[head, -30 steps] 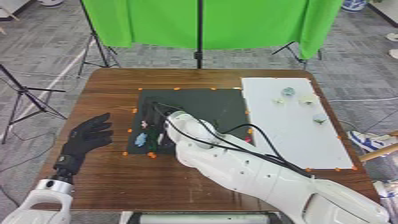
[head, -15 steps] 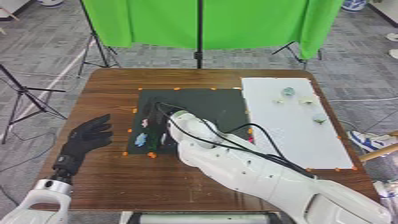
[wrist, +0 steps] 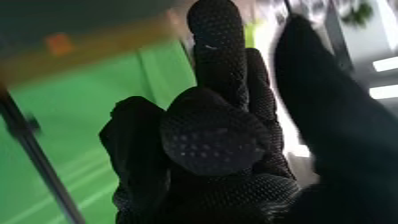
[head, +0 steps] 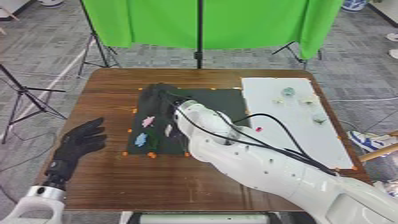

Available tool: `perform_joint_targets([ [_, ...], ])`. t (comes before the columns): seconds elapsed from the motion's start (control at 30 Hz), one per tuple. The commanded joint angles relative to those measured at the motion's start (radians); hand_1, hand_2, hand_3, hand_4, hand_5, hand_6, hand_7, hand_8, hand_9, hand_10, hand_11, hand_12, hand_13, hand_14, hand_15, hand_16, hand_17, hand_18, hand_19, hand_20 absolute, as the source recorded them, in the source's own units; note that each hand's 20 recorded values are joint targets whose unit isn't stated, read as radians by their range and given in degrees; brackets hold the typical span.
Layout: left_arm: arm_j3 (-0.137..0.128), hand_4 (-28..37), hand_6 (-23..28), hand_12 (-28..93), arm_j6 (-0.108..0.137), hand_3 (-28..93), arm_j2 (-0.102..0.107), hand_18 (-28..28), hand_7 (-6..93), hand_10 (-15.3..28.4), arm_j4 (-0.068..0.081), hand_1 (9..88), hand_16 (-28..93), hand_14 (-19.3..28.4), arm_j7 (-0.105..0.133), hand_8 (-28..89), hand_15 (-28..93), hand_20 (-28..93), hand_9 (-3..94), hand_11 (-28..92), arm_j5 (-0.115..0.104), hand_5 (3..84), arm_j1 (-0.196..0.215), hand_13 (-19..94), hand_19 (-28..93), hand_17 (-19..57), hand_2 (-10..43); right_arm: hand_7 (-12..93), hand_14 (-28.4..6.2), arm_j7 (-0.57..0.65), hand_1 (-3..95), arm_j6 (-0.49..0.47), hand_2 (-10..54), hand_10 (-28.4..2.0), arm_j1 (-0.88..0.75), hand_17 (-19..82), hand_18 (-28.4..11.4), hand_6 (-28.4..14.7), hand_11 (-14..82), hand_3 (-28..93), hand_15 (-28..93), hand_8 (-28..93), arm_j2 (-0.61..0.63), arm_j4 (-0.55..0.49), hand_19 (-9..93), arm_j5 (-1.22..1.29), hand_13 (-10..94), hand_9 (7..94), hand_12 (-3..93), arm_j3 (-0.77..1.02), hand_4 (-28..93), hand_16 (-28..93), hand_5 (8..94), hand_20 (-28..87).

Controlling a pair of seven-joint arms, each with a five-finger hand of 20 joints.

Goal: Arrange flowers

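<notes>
a brown wooden tabletop spreads out on every side of a dark mat. beyond the mat, past the tabletop's far edge, hangs a bright green cloth. the robot's white right arm, with black cables along it, crosses over the near right part of the mat. to the right of the mat lies a long white sheet.

the right hand, in a black glove, is over the far left corner of the mat. i cannot tell how far open it is, or whether it has hold of anything. the left hand, also gloved in black, is to the left of the mat, open and relaxed, with nothing in it.

the flowers are in two groups. on the left part of the mat, nearer than the right hand, are a blue flower, a pink flower a little farther off, and a whitish flower close to the right arm. a dark green piece, too blurred to name, is just beside the blue one. to the right of the mat, on the white sheet, four small pale flowers lie apart from one another.

smallest are bits of orange tape around the mat's edges, and a tiny red piece just beside its right edge.
</notes>
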Motion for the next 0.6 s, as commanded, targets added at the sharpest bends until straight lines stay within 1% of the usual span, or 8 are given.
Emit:
perform_joint_targets([
  [0.03, -0.028, 2.3, 2.7, 13, 0.021, 69, -0.024, 15.6, 14.1, 10.7, -0.023, 43.7, 2, 16.8, -0.012, -7, 26, 36, 36.4, 20, 0.005, 35.5, 0.057, 35, 35, 4.6, -7.0, 16, -3.3, -0.008, 36.3, 0.005, -9.5, -13.1, -0.128, 56, -18.3, 1.0, 21.7, 65, 60, -10, 0.324, -0.322, 93, -0.061, 88, 79.4, 23.7, 0.374, -15, 37, 58.3, 62],
  [0.1, -0.028, 2.2, 2.7, 13, 0.02, 69, -0.025, 15.6, 14.2, 10.7, -0.023, 43.7, 2, 16.8, -0.012, -7, 26, 36, 36.4, 20, 0.006, 35.5, 0.057, 35, 35, 4.7, -6.9, 14, -4.6, 0.018, 32.6, 0.011, -9.5, -15.1, -0.213, 54, -19.0, -0.1, 20.8, 64, 61, -9, 0.387, -0.367, 93, -0.101, 85, 75.5, 23.9, 0.489, -14, 37, 59.3, 61],
  [0.2, -0.031, 2.1, 2.4, 13, 0.017, 69, -0.031, 15.5, 14.1, 10.8, -0.024, 43.7, 2, 16.8, -0.006, -7, 26, 36, 36.4, 20, 0.005, 35.7, 0.063, 35, 35, 4.7, -6.9, 12, -5.5, 0.046, 26.2, -0.036, -9.1, -16.1, -0.367, 53, -19.4, -1.3, 20.4, 62, 62, -8, 0.454, -0.411, 93, -0.125, 84, 73.9, 24.9, 0.678, -13, 37, 59.5, 61],
  [0.23, -0.031, 1.9, 1.6, 13, 0.017, 69, -0.032, 15.6, 14.2, 11.0, -0.025, 43.7, 2, 16.8, -0.006, -7, 26, 37, 36.5, 20, 0.006, 36.6, 0.065, 35, 36, 4.4, -6.8, 11, -6.4, 0.062, 19.5, -0.036, -6.5, -16.9, -0.415, 53, -20.1, -2.5, 21.7, 60, 63, -7, 0.477, -0.416, 93, -0.128, 83, 73.7, 26.3, 0.725, -12, 37, 59.4, 62],
  [0.3, -0.032, 1.3, 0.9, 13, 0.018, 68, -0.034, 15.9, 14.2, 11.3, -0.026, 43.4, 2, 16.9, -0.005, -8, 27, 39, 36.9, 20, 0.008, 38.4, 0.067, 35, 39, 4.0, -6.8, 10, -7.4, 0.095, 15.5, -0.034, -4.7, -17.5, -0.494, 53, -20.9, -3.3, 24.2, 59, 64, -6, 0.518, -0.401, 93, -0.184, 83, 73.8, 28.7, 0.79, -11, 37, 59.4, 62],
  [0.33, -0.035, 1.1, 0.9, 13, 0.019, 68, -0.037, 15.9, 14.2, 11.3, -0.031, 43.3, 2, 16.9, -0.005, -8, 27, 40, 37.0, 20, 0.009, 38.8, 0.075, 36, 39, 3.9, -6.8, 11, -7.5, 0.112, 14.8, -0.044, -4.6, -17.6, -0.527, 53, -21.1, -3.5, 25.1, 58, 64, -5, 0.532, -0.391, 93, -0.201, 83, 73.9, 29.5, 0.817, -11, 37, 59.9, 62],
  [0.5, -0.033, 0.0, 0.9, 13, 0.02, 68, -0.037, 15.9, 14.1, 11.4, -0.029, 42.8, 2, 17.1, -0.015, -8, 27, 40, 37.6, 20, 0.011, 39.6, 0.076, 36, 39, 3.8, -6.4, 11, -7.8, 0.184, 15.7, -0.026, -6.5, -17.3, -0.667, 53, -21.3, -3.4, 26.5, 60, 64, -5, 0.581, -0.328, 93, -0.244, 83, 74.0, 30.8, 0.904, -10, 37, 61.0, 62],
  [0.6, -0.031, -0.7, 1.0, 13, 0.015, 67, -0.036, 15.9, 14.0, 11.4, -0.028, 42.3, 2, 17.2, -0.017, -8, 27, 40, 37.9, 20, 0.01, 39.8, 0.074, 36, 39, 3.8, -6.3, 11, -7.5, 0.211, 18.5, -0.021, -7.2, -17.1, -0.699, 53, -21.3, -3.1, 27.5, 60, 65, -5, 0.597, -0.284, 93, -0.265, 84, 74.2, 31.2, 0.909, -10, 37, 61.1, 62],
])
